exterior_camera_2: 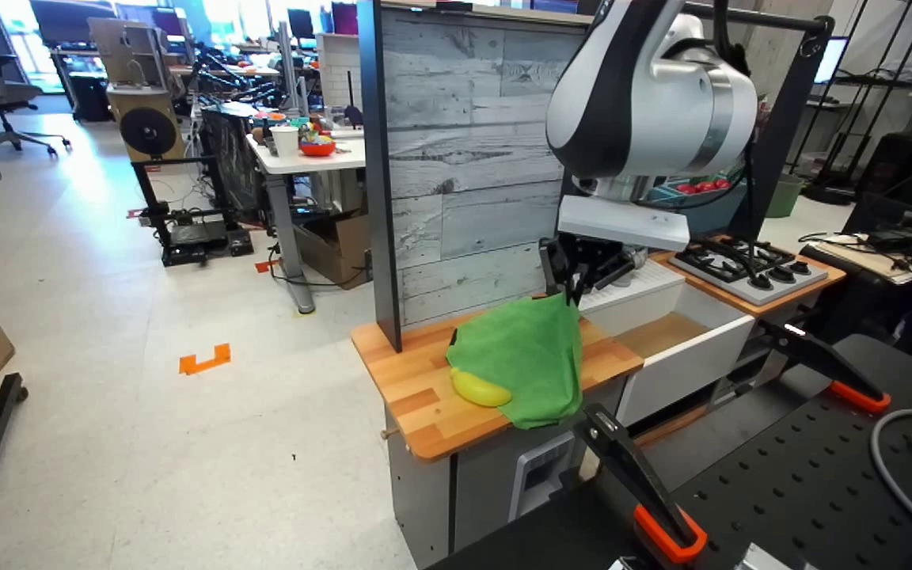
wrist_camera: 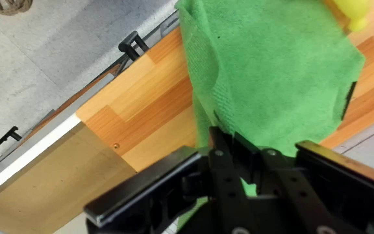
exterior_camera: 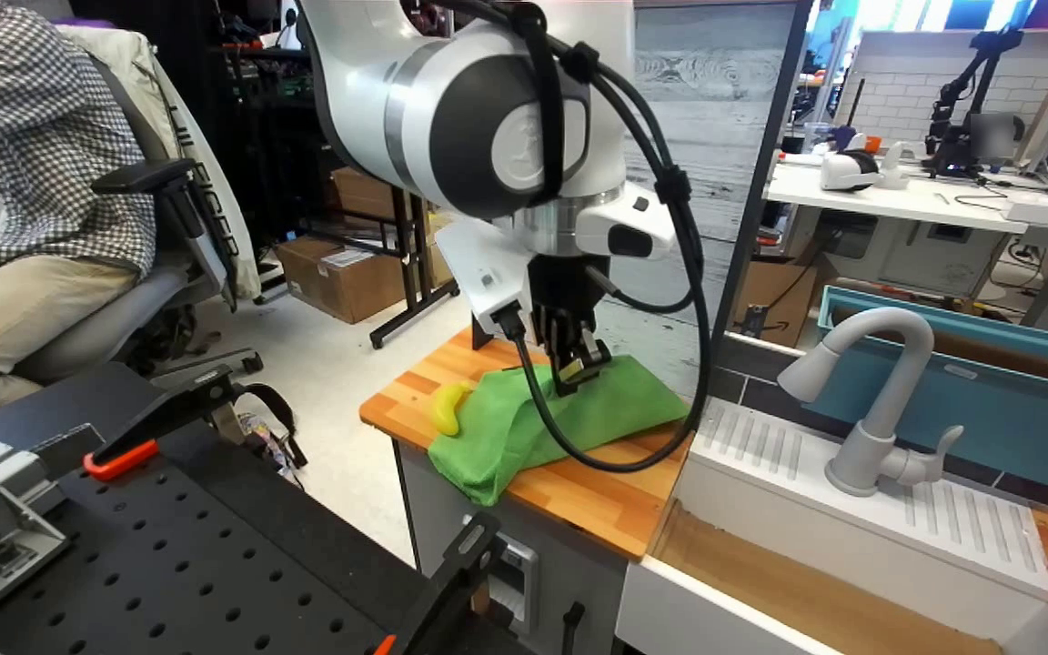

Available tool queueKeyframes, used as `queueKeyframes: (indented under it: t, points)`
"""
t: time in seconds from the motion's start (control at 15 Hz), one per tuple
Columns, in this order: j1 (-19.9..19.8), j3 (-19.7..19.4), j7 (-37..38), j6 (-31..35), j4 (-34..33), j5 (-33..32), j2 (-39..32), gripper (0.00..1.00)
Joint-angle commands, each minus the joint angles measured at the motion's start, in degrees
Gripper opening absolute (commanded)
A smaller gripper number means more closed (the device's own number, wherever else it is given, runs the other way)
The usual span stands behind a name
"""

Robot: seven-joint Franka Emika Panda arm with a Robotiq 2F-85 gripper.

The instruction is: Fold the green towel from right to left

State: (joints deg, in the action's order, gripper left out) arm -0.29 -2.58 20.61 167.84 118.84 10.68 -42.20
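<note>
No txt was legible: ltrs (exterior_camera: 206, 177) on jacket (exterior_camera: 160, 95) over chair (exterior_camera: 119, 309) were blurred, label (exterior_camera: 348, 258) on cardbd box (exterior_camera: 333, 287) too small.

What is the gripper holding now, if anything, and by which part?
The gripper holds the towel by a raised part; whether edge or inner fold, I cannot tell.

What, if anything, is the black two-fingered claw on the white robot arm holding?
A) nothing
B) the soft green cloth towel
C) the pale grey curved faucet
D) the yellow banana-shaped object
B: in an exterior view, the soft green cloth towel peaks right at the pinched-together tips of the black two-fingered claw.
</note>
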Motion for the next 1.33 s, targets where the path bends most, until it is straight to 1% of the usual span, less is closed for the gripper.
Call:
queueKeyframes:
  t: [0.0,0.27,0.53,0.87,1.27]
  points:
    - [1.63,1.59,-0.34,0.23,-0.52,1.81,0.97,0.02]
    - [2.36,2.91,-0.11,-1.89,-5.04,2.0,-1.57,0.02]
    - [1.83,3.96,0.05,-3.66,-11.29,3.13,-5.45,0.02]
    - [2.27,4.24,0.49,-5.76,-20.06,4.53,-12.53,0.02]
    - [2.62,4.56,0.86,-7.81,-28.17,4.68,-20.78,0.02]
